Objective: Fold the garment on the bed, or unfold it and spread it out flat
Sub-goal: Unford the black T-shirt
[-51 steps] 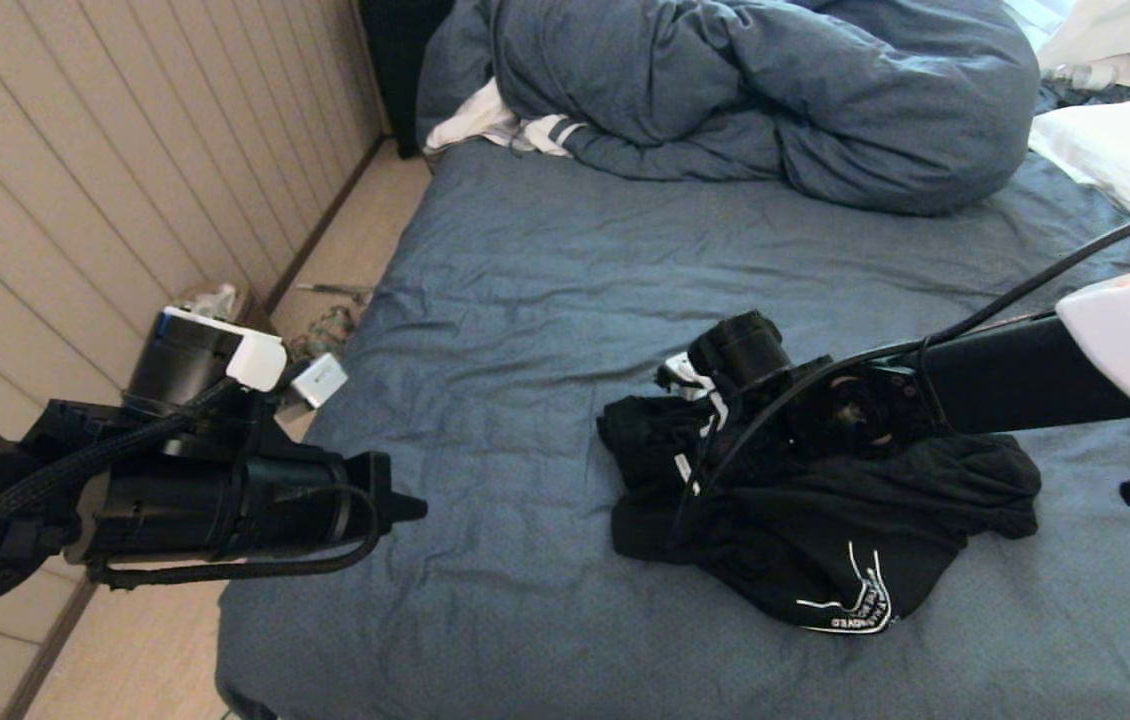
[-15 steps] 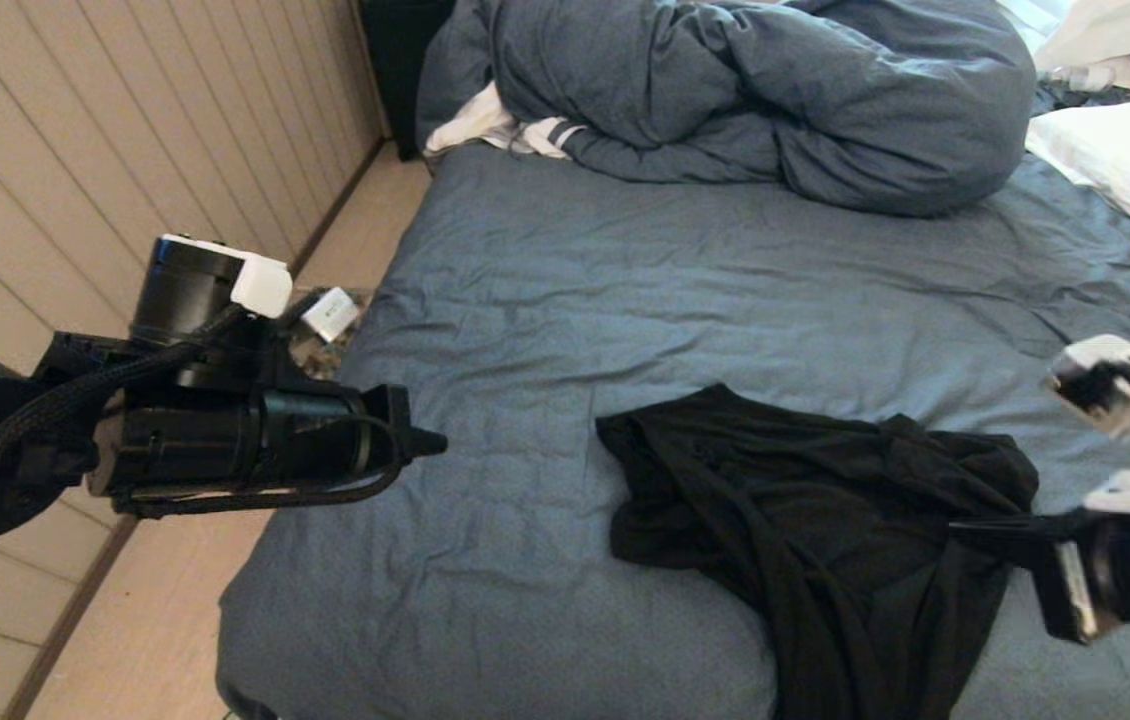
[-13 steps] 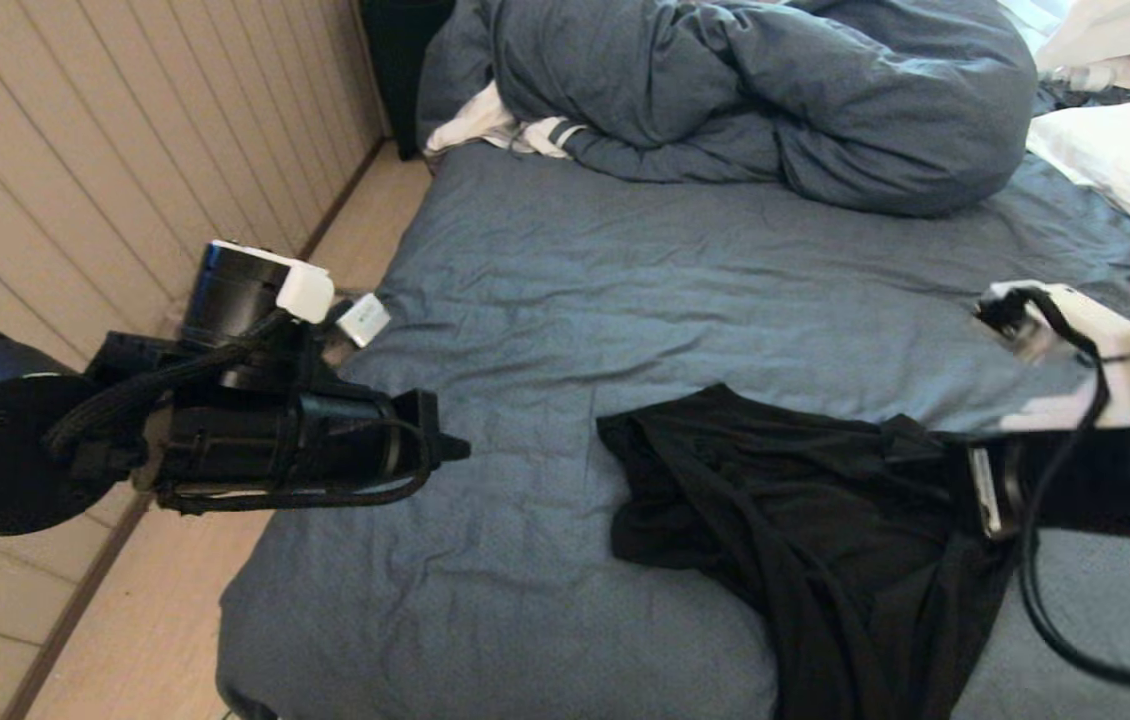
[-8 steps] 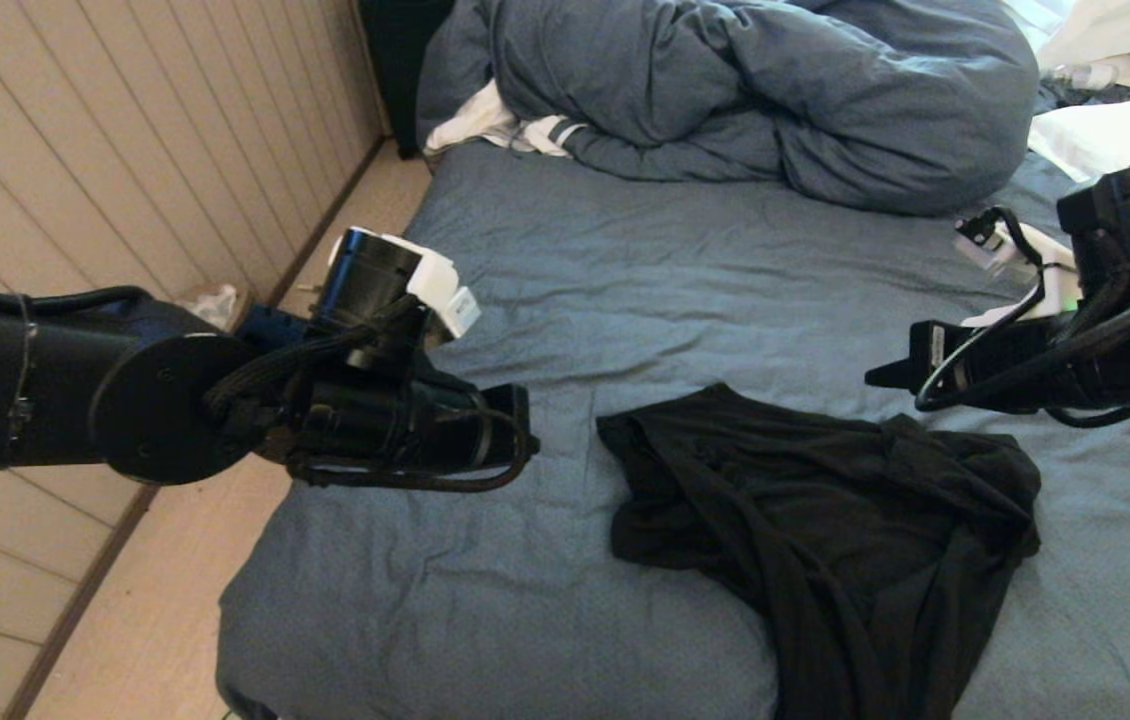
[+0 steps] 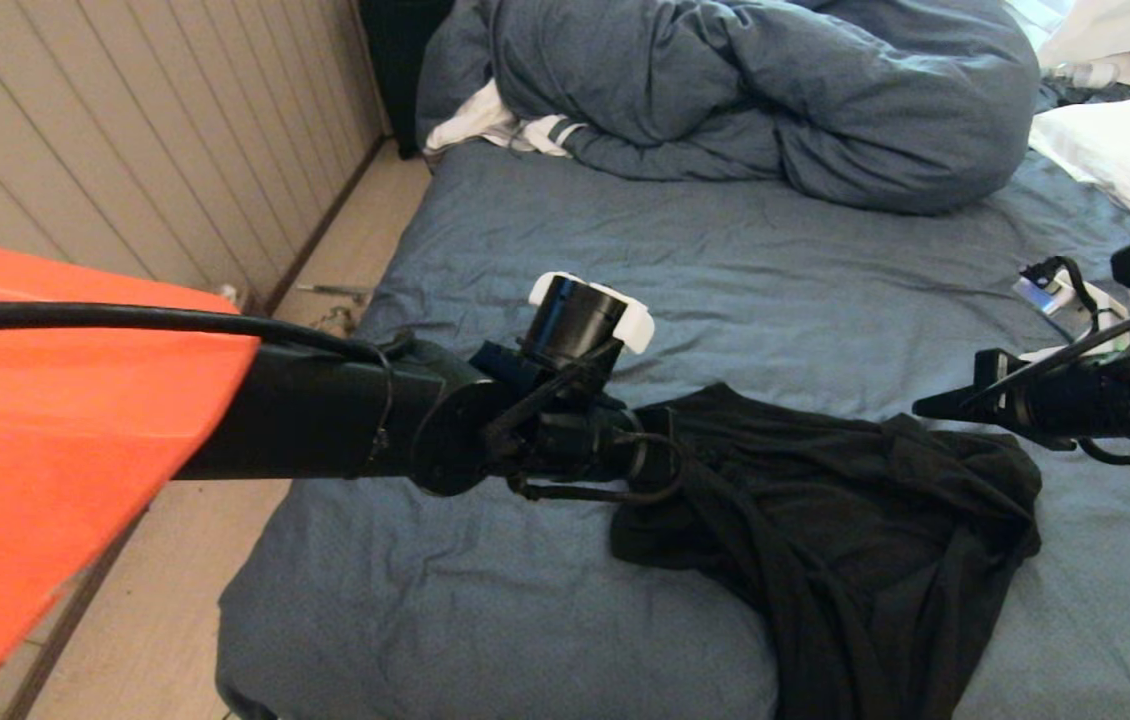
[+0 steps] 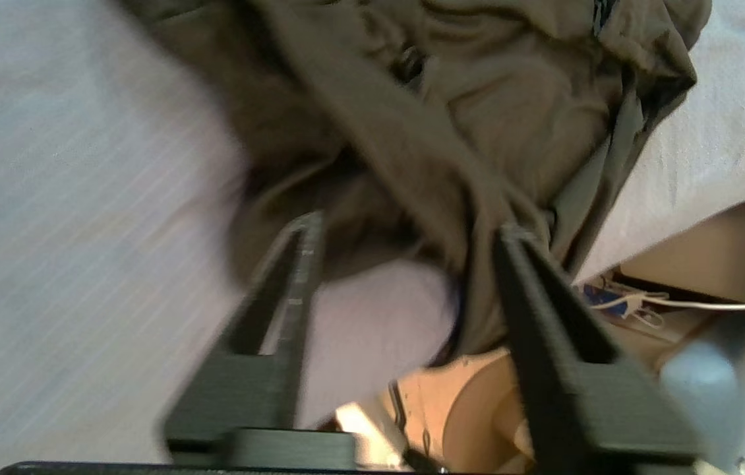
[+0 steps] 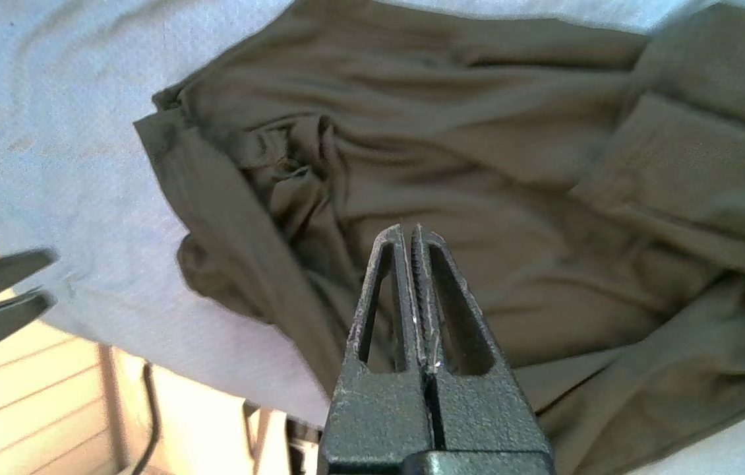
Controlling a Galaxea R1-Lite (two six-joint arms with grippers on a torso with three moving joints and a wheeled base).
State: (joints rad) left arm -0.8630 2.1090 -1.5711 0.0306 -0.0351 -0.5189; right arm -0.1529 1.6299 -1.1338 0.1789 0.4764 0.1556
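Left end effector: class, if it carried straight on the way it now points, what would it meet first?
Most likely the garment: the open left end effector points at its near folds, not yet between the fingertips. How much gap remains is unclear.

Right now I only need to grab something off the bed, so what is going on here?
The robot is working on a crumpled black T-shirt on the bed. The left gripper is at the shirt's left edge with its jaws open and nothing between them yet. The right gripper hangs above the shirt's right side, jaws shut and empty. The shirt is neither folded nor spread flat.
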